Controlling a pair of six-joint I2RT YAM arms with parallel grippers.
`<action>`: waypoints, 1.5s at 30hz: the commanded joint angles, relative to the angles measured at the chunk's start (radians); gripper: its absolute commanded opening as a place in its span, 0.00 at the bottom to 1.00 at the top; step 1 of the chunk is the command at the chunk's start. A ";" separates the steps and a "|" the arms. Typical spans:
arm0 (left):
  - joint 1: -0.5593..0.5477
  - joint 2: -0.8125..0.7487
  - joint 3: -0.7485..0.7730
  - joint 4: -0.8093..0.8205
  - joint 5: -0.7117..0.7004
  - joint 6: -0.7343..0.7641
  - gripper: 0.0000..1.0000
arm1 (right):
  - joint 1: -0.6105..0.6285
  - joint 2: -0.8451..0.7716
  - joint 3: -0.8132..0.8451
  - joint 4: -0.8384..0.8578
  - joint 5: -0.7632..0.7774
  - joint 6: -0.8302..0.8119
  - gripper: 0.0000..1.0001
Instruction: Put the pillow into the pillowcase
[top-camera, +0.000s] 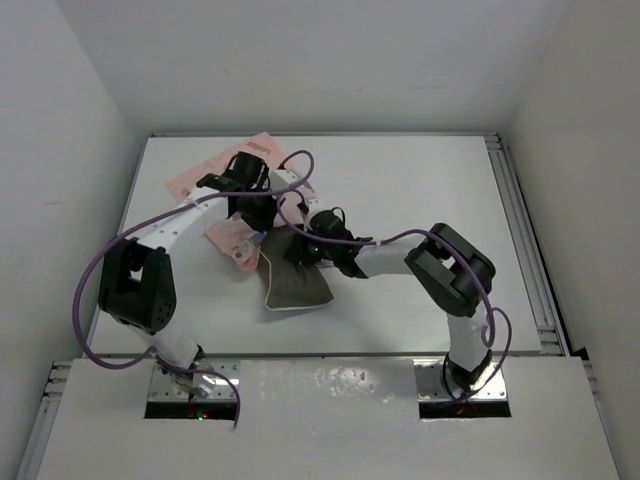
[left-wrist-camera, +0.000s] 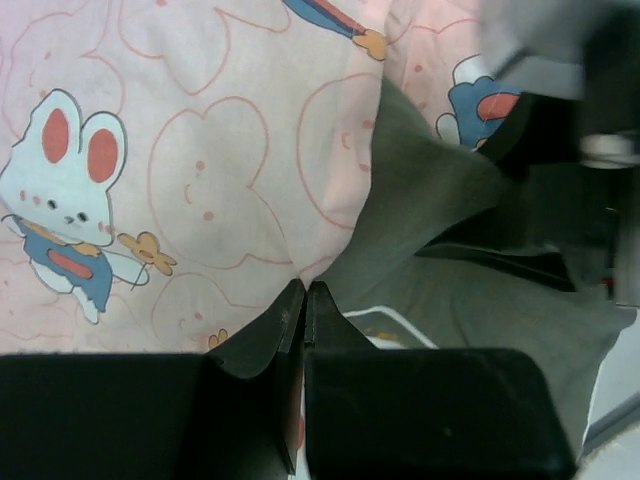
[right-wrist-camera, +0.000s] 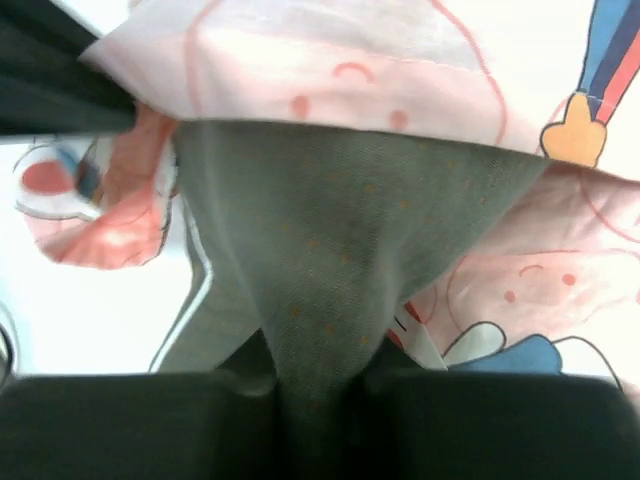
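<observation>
The olive-grey pillow (top-camera: 295, 285) with white piping lies at the table's middle, its far end under the pink rabbit-print pillowcase (top-camera: 205, 180). My left gripper (top-camera: 262, 222) is shut on the pillowcase's edge (left-wrist-camera: 250, 180), pinching the pink cloth beside the grey pillow (left-wrist-camera: 420, 200). My right gripper (top-camera: 303, 250) is shut on a bunched fold of the pillow (right-wrist-camera: 330, 230), which runs up into the pillowcase's opening (right-wrist-camera: 330, 80). The right gripper's black body shows in the left wrist view (left-wrist-camera: 560, 190).
The white table (top-camera: 420, 200) is walled on the left, right and back. A metal rail (top-camera: 525, 240) runs along its right edge. Purple cables (top-camera: 130, 250) loop round both arms.
</observation>
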 joint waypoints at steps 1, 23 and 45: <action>-0.010 -0.031 0.075 -0.035 0.035 0.010 0.00 | 0.009 -0.133 -0.038 0.113 0.015 -0.039 0.00; -0.028 -0.091 0.274 -0.359 0.460 0.267 0.00 | -0.013 -0.376 -0.116 0.356 0.330 -0.024 0.00; -0.045 -0.091 0.126 -0.291 0.518 0.289 0.00 | -0.095 -0.224 -0.088 0.121 0.523 0.409 0.00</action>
